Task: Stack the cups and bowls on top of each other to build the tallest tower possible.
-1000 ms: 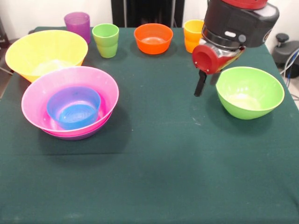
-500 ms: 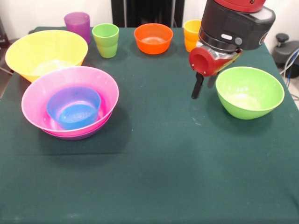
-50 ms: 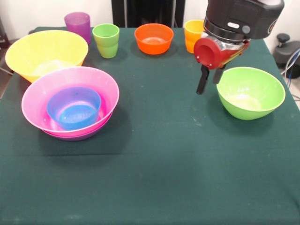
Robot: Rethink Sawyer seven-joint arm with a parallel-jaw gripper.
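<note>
The tower stands at the left: a pink bowl (image 3: pixel 70 89) nested in a purple bowl (image 3: pixel 70 137), with a blue bowl (image 3: pixel 75 108) inside it. A big yellow bowl (image 3: pixel 44 51) sits behind it. Along the far edge stand a purple cup (image 3: pixel 78 24), a light green cup (image 3: pixel 106 40), a small orange bowl (image 3: pixel 153 38) and a yellow-orange cup (image 3: pixel 192 28), partly hidden by the arm. My gripper (image 3: pixel 210 79) hangs open and holds nothing, just left of the light green bowl (image 3: pixel 251 93).
The dark green tablecloth (image 3: pixel 154 164) covers the table. A black stand with cables (image 3: pixel 286 47) sits off the table's right edge.
The gripper swung a little left, then back right and slightly up. Both fingers now show side by side. No cup or bowl has moved.
</note>
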